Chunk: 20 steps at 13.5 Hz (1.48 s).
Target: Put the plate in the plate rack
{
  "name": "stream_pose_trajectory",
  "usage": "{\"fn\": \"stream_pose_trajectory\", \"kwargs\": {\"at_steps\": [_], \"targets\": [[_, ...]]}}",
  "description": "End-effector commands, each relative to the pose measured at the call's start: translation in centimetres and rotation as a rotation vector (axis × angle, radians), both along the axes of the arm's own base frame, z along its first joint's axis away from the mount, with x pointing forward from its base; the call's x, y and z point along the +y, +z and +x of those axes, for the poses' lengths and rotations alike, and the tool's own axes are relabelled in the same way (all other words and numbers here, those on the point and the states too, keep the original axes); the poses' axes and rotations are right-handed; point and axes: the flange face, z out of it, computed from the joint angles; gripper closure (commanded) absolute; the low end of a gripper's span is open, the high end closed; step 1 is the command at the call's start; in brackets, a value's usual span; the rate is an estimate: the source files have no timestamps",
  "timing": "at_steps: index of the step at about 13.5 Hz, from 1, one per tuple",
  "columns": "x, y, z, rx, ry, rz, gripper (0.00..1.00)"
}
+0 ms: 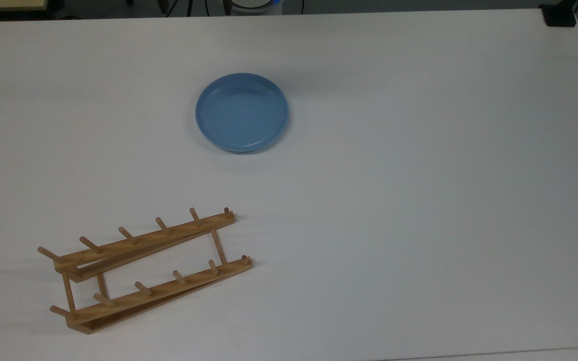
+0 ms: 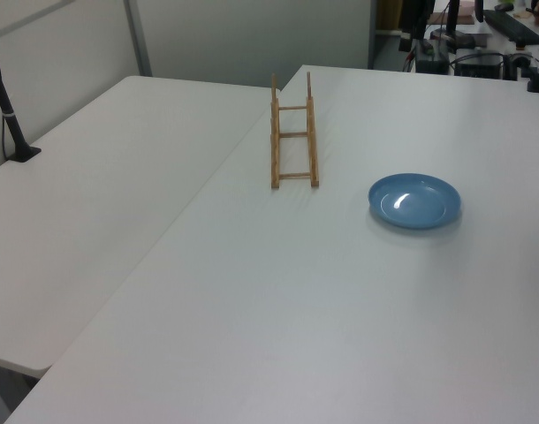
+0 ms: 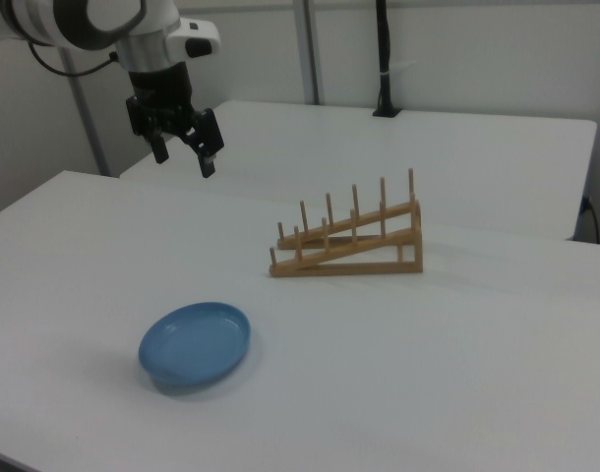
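In the top view, the round, smooth blue plate (image 1: 242, 112) lies flat on the white matte surface (image 1: 419, 175), well apart from the wooden plate rack (image 1: 146, 268) with its upright pegs. In the left view, the plate (image 2: 414, 200) lies right of the ladder-like plate rack (image 2: 293, 132). In the right view, the black end effector (image 3: 185, 157) hangs above the surface, fingers spread wide, holding nothing.

The top view looks steeply down; left and right views face across, sharing plate (image 1: 242, 112) and rack (image 1: 148, 268).
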Motion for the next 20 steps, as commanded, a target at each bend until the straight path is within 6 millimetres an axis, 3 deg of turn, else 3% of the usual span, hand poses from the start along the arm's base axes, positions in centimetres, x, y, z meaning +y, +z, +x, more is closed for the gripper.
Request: {"fn": "stream_pose_trajectory", "kwargs": {"at_steps": [1, 15, 20], "targets": [[0.6, 0.4, -0.1, -0.009, 0.002, -0.004, 0.0], [0.0, 0.3, -0.2, -0.007, -0.004, -0.004, 0.0], [-0.4, 0.1, -0.3, -0.005, 0.116, -0.02, 0.0]]}}
